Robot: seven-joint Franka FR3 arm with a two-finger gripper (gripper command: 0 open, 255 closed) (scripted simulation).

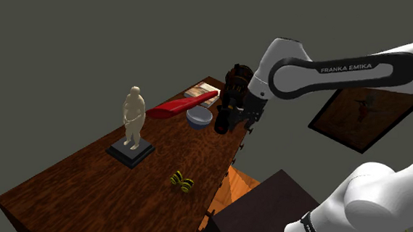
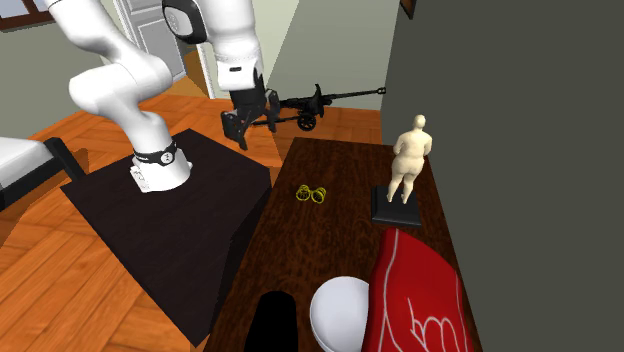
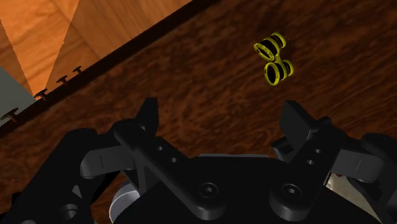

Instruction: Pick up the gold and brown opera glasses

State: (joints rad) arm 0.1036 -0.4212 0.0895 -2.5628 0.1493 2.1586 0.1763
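The dark wooden table (image 1: 85, 178) stands against a grey wall (image 1: 71, 39), over an orange plank floor (image 2: 60, 250). The opera glasses (image 1: 182, 181) lie near the table's edge, lower middle of the shoulder view. The gripper (image 3: 221, 109) hangs well apart from them, fingers spread and empty.

Dark wooden surface (image 1: 85, 192) bearing a cream figurine (image 1: 133, 115) upright on a black base (image 1: 130, 154), a pale bowl (image 1: 199, 117) just beside a red object (image 1: 176, 106), and a book (image 1: 201, 91) at the far end. Framed picture (image 1: 361, 112) on the wall; black wheeled gun (image 2: 315, 105) on the orange floor (image 2: 60, 260).
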